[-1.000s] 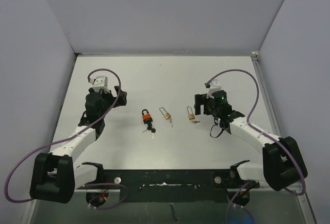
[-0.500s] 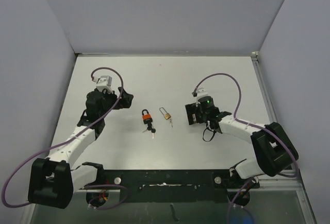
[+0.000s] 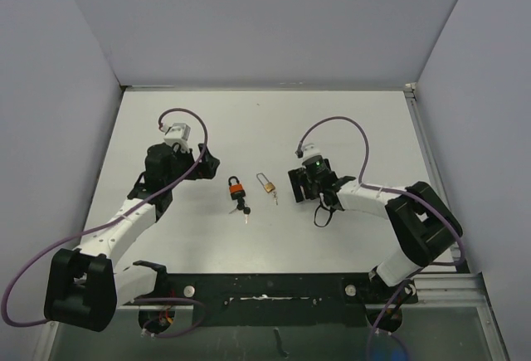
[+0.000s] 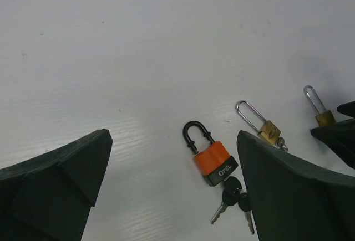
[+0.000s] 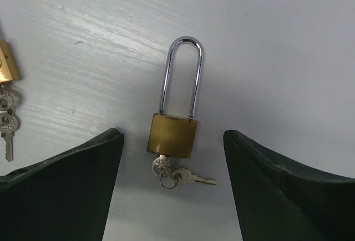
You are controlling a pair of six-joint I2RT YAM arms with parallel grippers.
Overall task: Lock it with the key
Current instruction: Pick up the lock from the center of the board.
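Padlock [image 5: 172, 134], brass and long-shackled, lies flat on the table [image 5: 288, 36], directly between the fingers [image 5: 66, 185] of the right gripper [image 3: 299, 185]. Key [image 5: 161, 166] is seated in the keyhole, with a spare [image 5: 194, 179] on the same ring. Both legs of the shackle [image 5: 186, 40] reach the body; whether it is latched cannot be told. The right gripper's jaws stand wide apart, one on either side of the body, touching nothing. A second brass padlock [image 4: 269, 132] lies just beside, and an orange padlock [image 4: 215, 163] beyond it, each with keys. The left gripper [image 3: 211, 163] hovers near the orange one, jaws likewise spread and empty.

Risks noted: the lock lies flat and low, so closing fingers may ride over it or skid it across the table. A skewed closure could catch the ring, twisting or pulling out the key. One finger sits close to the neighbour's keys [image 5: 6, 127] and may drag them.
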